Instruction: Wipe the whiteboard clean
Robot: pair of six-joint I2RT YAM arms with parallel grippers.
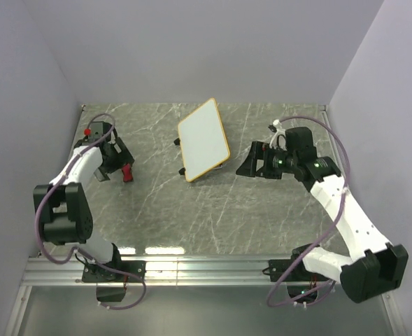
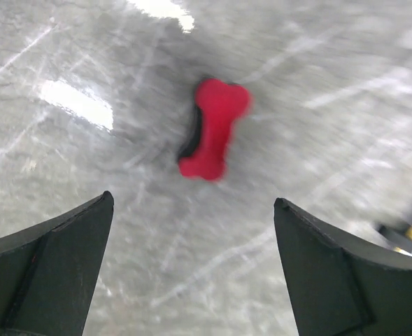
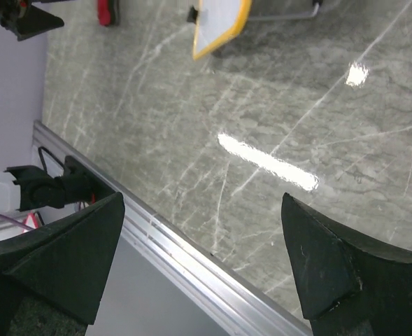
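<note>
The whiteboard [image 1: 203, 139], white with a thin yellow-orange frame, lies tilted at the table's middle back; its surface looks blank from above. One corner of the whiteboard [image 3: 216, 21] shows at the top of the right wrist view. A small red-and-black eraser block [image 1: 126, 173] lies on the table at the left, seen close in the left wrist view as a red bone-shaped eraser [image 2: 212, 129]. My left gripper [image 1: 115, 162] hovers just beside it, open, with nothing between its fingers [image 2: 59, 259]. My right gripper [image 1: 251, 159] stands open to the right of the board, holding nothing.
The table is grey marble-patterned stone [image 1: 247, 210]. A metal rail [image 1: 192, 269] runs along its near edge, also seen as a rail [image 3: 185, 255] in the right wrist view. Lilac walls close in the left, back and right sides.
</note>
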